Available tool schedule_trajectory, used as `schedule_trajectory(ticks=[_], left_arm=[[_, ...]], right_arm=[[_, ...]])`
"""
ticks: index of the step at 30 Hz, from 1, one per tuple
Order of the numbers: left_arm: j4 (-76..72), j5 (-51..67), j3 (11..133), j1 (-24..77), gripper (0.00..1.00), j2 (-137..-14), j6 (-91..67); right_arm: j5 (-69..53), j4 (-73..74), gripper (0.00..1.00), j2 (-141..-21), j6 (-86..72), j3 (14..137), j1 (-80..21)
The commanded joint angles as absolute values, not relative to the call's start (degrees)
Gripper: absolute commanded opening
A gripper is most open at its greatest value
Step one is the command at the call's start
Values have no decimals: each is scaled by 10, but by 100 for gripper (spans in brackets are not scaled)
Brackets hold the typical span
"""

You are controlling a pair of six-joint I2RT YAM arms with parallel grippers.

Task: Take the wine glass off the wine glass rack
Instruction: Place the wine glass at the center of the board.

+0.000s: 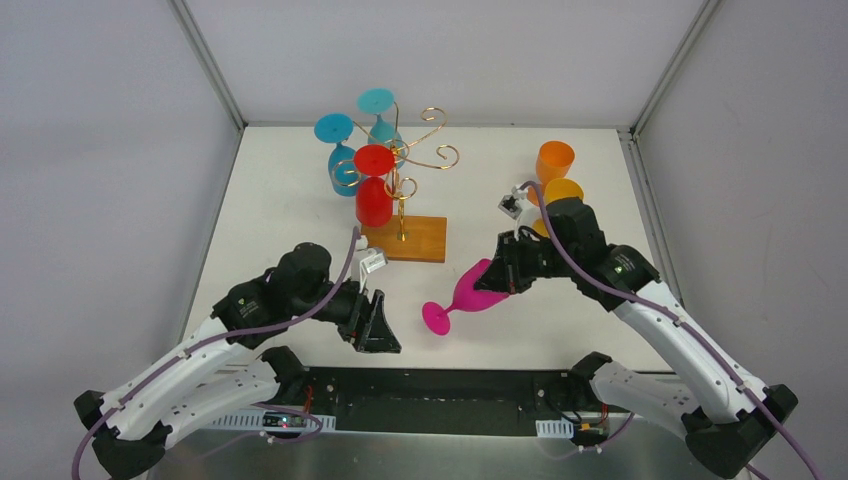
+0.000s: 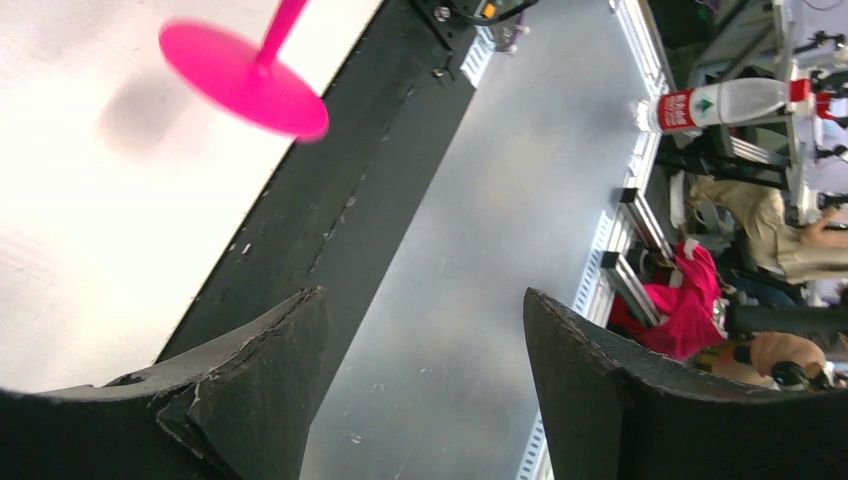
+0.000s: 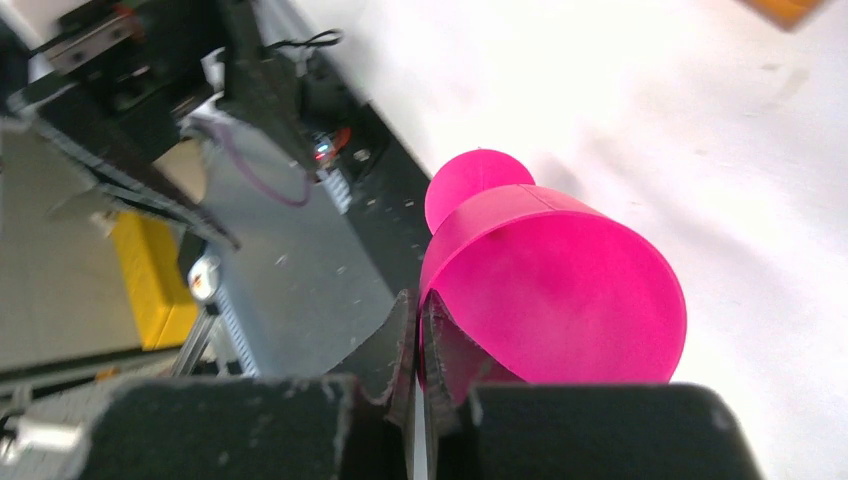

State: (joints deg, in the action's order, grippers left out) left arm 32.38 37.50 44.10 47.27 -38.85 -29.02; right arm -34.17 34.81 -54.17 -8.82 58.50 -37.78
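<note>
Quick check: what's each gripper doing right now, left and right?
Left gripper: open, holding nothing.
Right gripper: closed on the rim of the pink wine glass.

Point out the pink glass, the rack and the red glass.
pink glass (image 1: 475, 290): top view, on its bowl.
rack (image 1: 425, 240): top view, on its wooden base.
red glass (image 1: 374, 205): top view, on its bowl.
</note>
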Motion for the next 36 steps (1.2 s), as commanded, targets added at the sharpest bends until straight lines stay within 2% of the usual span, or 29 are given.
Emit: schedule_trajectory(ticks=[1, 11, 23, 36], left_arm=[[357, 303, 469, 475, 74, -365, -257], [364, 227, 453, 475, 81, -310, -245], [378, 192, 450, 475, 82, -308, -239], [382, 178, 450, 475, 83, -308, -237]], right_arm=[[-233, 397, 0, -542, -72, 616, -356], [-44, 451, 0, -552, -49, 654, -307], [135, 480, 0, -602, -28, 672, -265], [168, 448, 0, -653, -15, 675, -223]])
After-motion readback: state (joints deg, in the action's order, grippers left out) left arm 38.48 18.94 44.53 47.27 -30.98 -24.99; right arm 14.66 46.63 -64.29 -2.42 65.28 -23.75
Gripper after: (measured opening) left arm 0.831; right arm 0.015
